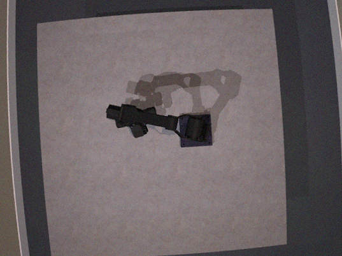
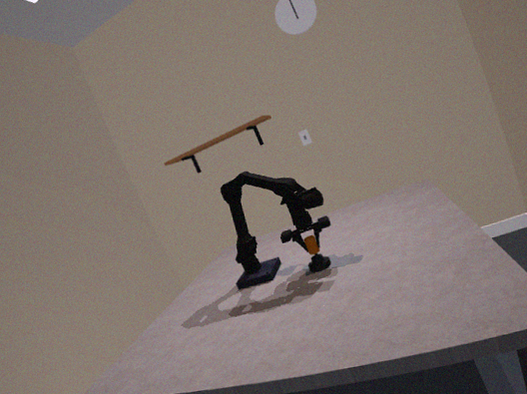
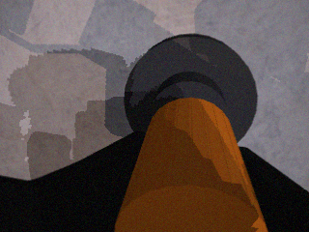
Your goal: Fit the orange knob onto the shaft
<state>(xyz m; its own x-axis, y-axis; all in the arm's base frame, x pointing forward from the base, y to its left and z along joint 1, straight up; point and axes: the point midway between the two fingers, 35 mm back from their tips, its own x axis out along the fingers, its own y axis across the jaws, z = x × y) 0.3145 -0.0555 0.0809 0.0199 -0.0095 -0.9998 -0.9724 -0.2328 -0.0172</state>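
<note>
The orange knob stands roughly upright between the fingers of my gripper, which is shut on it. The dark round pedestal stands on the table below the knob. In the wrist view the knob's far end covers the pedestal's middle, and the shaft is hidden. In the exterior view the knob's lower end is just above the pedestal's raised middle; whether it touches the shaft I cannot tell. In the top view the arm hides the knob and pedestal.
The arm's dark blue base plate sits on the pale table, a short way from the pedestal. The arm's shadows fall across the table. A wooden shelf and a round clock are on the wall.
</note>
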